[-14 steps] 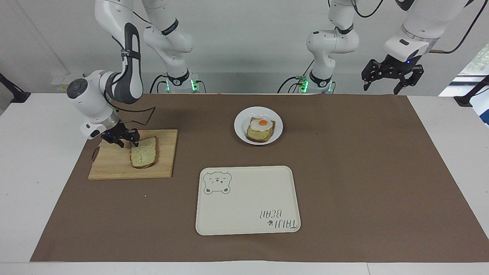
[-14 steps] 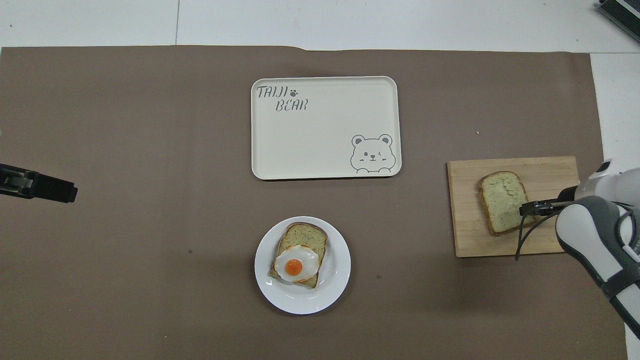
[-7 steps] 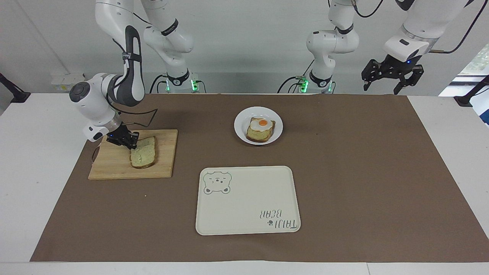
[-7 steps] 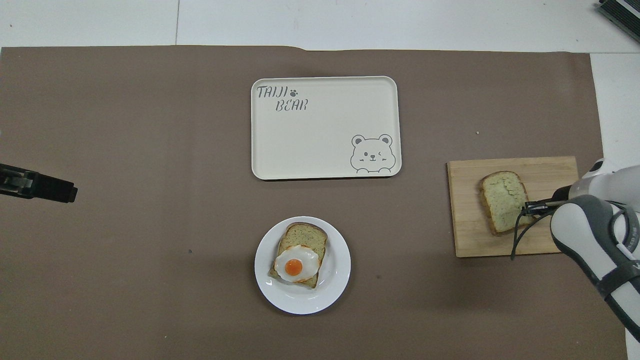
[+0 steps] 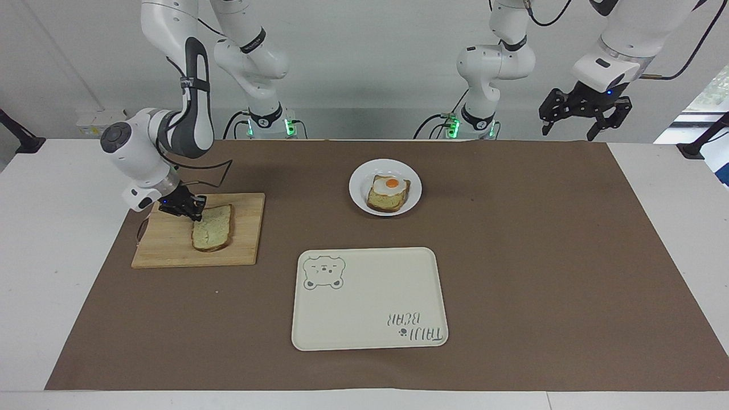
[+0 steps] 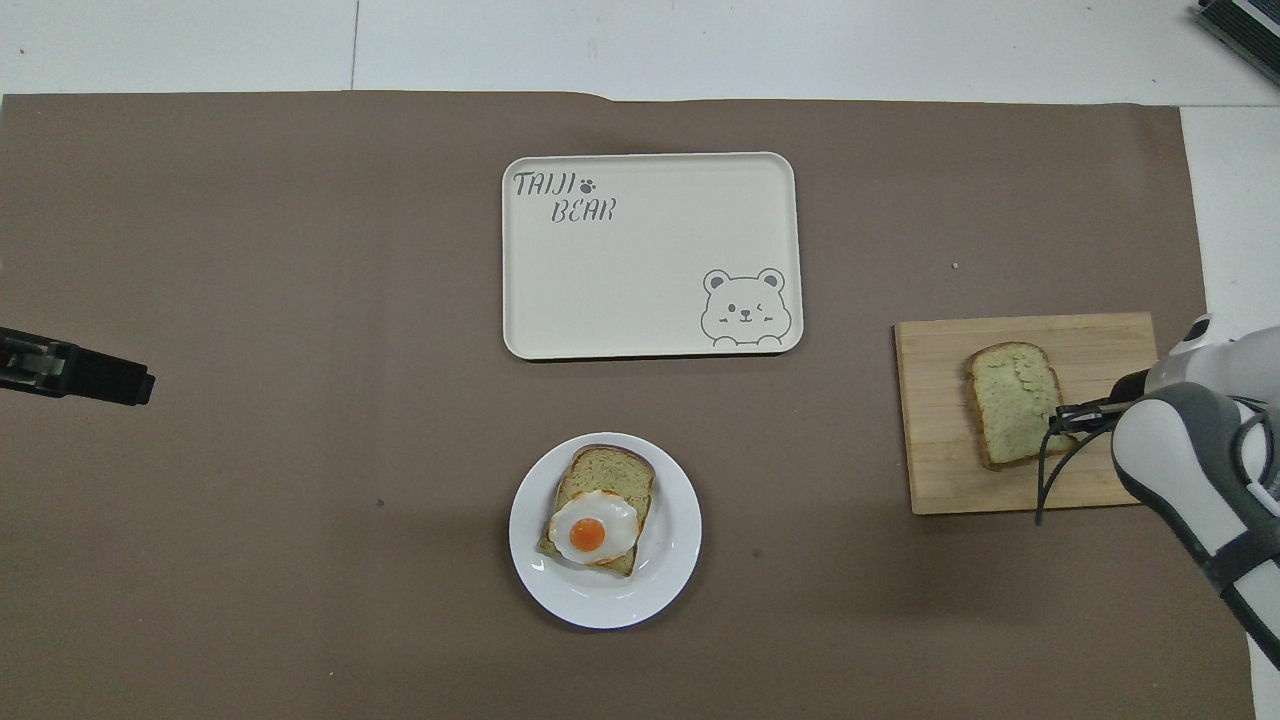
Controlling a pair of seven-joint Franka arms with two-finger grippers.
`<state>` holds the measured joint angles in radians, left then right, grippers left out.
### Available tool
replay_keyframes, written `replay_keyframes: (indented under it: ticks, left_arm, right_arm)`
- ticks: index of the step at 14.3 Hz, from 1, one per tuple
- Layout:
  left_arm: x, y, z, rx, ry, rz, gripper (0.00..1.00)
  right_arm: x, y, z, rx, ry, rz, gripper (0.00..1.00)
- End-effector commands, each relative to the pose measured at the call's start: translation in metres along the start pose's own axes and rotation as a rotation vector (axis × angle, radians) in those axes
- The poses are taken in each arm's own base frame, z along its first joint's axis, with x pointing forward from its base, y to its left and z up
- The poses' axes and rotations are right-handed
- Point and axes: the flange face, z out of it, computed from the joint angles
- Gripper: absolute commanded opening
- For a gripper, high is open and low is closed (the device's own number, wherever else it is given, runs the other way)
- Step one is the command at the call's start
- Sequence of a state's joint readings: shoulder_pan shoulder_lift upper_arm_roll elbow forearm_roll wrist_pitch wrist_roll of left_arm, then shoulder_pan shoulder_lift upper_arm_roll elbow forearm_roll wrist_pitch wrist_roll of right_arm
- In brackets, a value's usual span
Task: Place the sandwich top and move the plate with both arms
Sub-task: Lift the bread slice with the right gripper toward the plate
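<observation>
The sandwich top (image 5: 214,229) lies on a wooden cutting board (image 5: 171,250) toward the right arm's end of the table. My right gripper (image 5: 192,212) is low over the board and shut on the edge of the slice nearest the right arm's end of the table; it also shows in the overhead view (image 6: 1062,417), at the slice (image 6: 1012,400). The white plate (image 5: 357,199) stands mid-table near the robots and holds a bread slice with a fried egg (image 5: 389,192). My left gripper (image 5: 575,128) waits open and empty, raised over the left arm's end of the table.
A cream bear tray (image 5: 370,307) lies farther from the robots than the plate (image 6: 682,560), and shows in the overhead view (image 6: 650,300). A brown mat (image 5: 541,256) covers the table. The cutting board (image 6: 940,470) lies near the mat's edge.
My right gripper closed on the edge of the sandwich top, and the slice shifted slightly on the board. The left arm has not moved.
</observation>
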<state>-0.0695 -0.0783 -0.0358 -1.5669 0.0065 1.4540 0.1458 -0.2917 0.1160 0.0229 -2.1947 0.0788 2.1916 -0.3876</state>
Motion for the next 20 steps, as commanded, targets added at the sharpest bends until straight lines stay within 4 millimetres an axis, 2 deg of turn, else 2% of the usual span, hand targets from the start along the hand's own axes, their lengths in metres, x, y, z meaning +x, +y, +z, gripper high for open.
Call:
replay_keyframes:
  ticks: [1, 6, 9, 13, 16, 18, 20]
  left_arm:
    - [-0.007, -0.001, 0.0, 0.0, -0.002, -0.012, 1.0]
    - [-0.007, -0.001, 0.0, 0.0, -0.002, -0.013, 1.0]
    - [-0.007, -0.001, 0.0, 0.0, -0.002, -0.012, 1.0]
    - [-0.007, -0.001, 0.0, 0.0, -0.002, -0.01, 1.0]
    - [-0.007, -0.001, 0.0, 0.0, -0.002, -0.013, 1.0]
    - [-0.007, -0.001, 0.0, 0.0, -0.002, -0.012, 1.0]
    - [-0.007, -0.001, 0.0, 0.0, -0.002, -0.01, 1.0]
  right_arm:
    - [0.006, 0.006, -0.025, 0.026, -0.02, -0.033, 0.0]
    - [0.015, -0.023, -0.064, 0.12, -0.027, -0.043, 0.0]
    - [0.023, -0.069, -0.084, 0.158, -0.008, -0.098, 0.0]
    - [0.025, -0.116, -0.083, 0.271, -0.008, -0.124, 0.0]
    - [0.023, -0.161, -0.074, 0.327, 0.076, -0.128, 0.0]
    - [0.021, -0.213, -0.064, 0.312, 0.116, -0.135, 0.0]
    - [0.018, -0.269, -0.06, 0.3, 0.131, -0.067, 0.0]
